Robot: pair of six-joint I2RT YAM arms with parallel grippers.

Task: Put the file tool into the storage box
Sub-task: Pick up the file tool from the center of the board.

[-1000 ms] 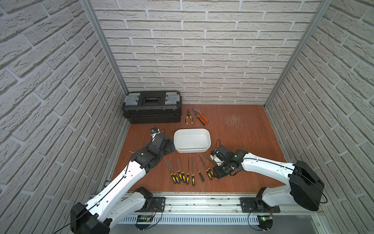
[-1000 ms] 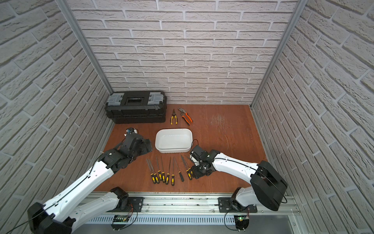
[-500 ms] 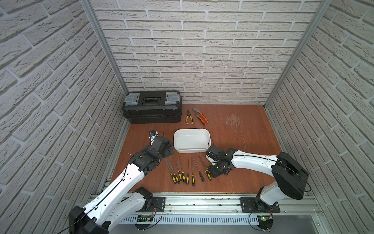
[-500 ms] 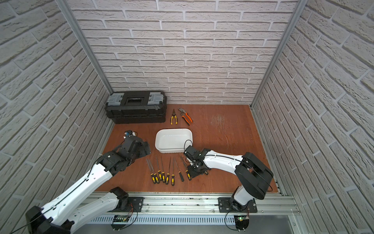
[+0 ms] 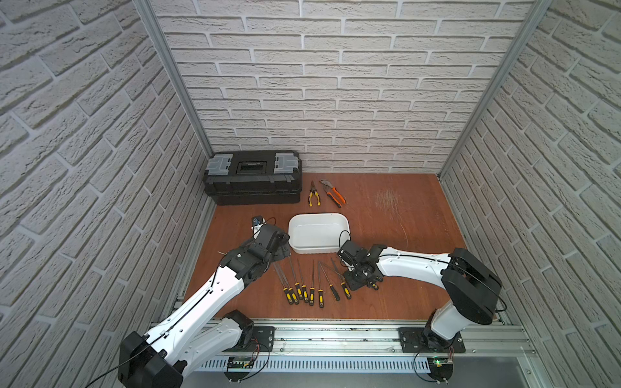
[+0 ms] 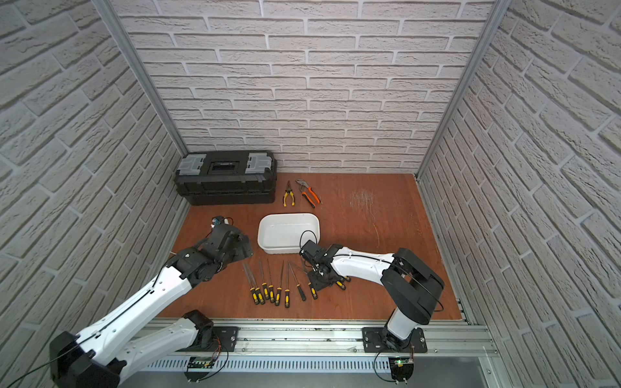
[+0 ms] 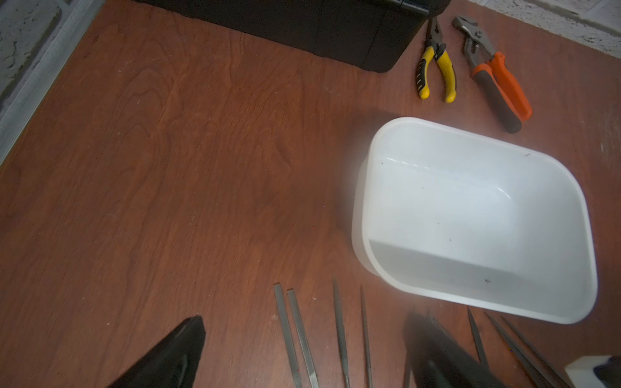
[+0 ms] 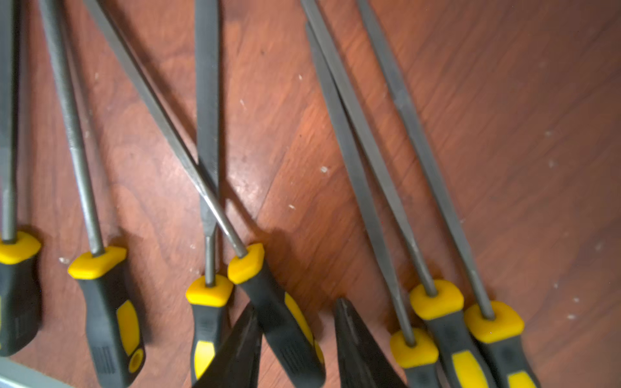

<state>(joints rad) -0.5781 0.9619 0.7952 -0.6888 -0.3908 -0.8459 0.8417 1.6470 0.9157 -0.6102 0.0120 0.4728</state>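
Observation:
Several file tools (image 5: 312,285) with black-and-yellow handles lie in a row in front of the storage box (image 5: 316,249), a white tub that is empty in the left wrist view (image 7: 470,208). My right gripper (image 8: 295,305) is down at the right end of the row (image 5: 358,285), open, and its jaws straddle the handle of one slanted file (image 8: 285,332). One finger touches the handle and a gap shows at the other. My left gripper (image 7: 305,319) stands wide open above the file tips at the box's left front corner (image 5: 282,248), holding nothing.
A black toolbox (image 5: 253,178) with grey latches stands at the back left. Yellow pliers (image 5: 314,195) and orange pliers (image 5: 332,193) lie behind the white box. Brick walls close in both sides and the back. A metal rail (image 5: 336,332) runs along the front.
My right gripper has slid left along the file handles and its jaws have narrowed around one handle. The left arm has hardly moved.

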